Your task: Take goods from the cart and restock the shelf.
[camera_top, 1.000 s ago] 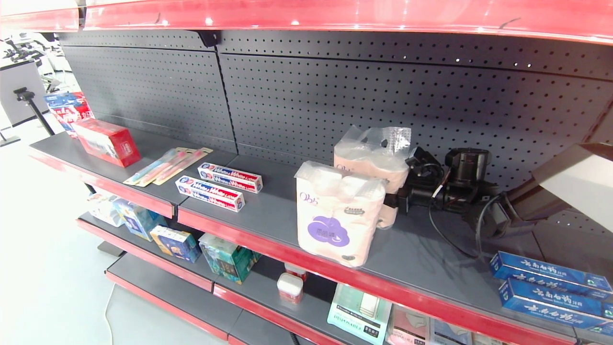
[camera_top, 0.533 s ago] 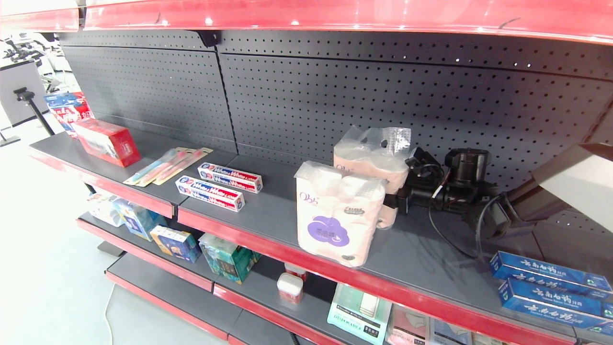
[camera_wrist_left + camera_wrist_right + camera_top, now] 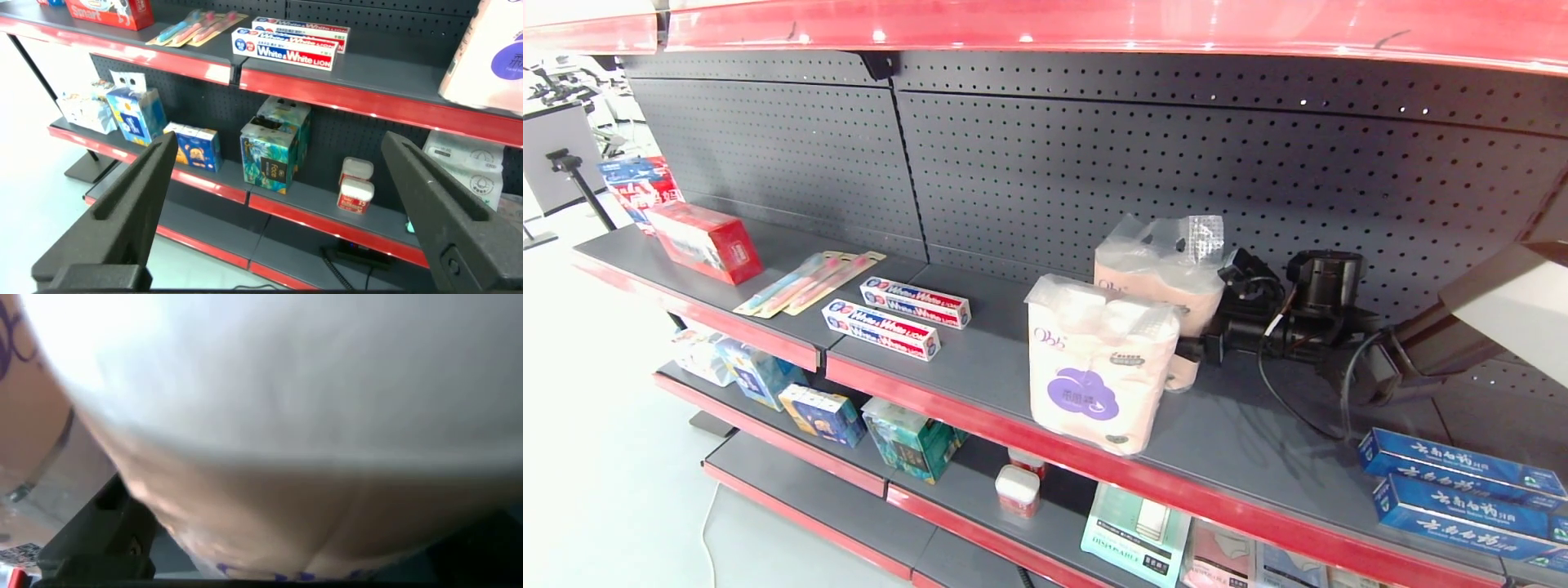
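Head view: the right gripper [image 3: 1205,343] reaches in from the side over the middle shelf [image 3: 980,359]. Its fingers are spread wide at the rear tissue pack [image 3: 1156,273], which stands upright on the shelf. In the right wrist view the pack fills most of the picture.

Beyond the fingertips, the front tissue pack [image 3: 1098,363] touches the rear one and stands at the shelf's red front edge [image 3: 980,420]. Behind the fingers the pegboard wall [image 3: 1094,163] is close. Back along the arm, bare shelf runs to the blue boxes [image 3: 1462,482], which are close together. Past both packs, open shelf reaches the toothpaste boxes [image 3: 894,314].

The left gripper [image 3: 278,212] hangs in front of the lower shelves, its fingers spread wide with nothing between them. A teal box [image 3: 276,151] stands beyond them.
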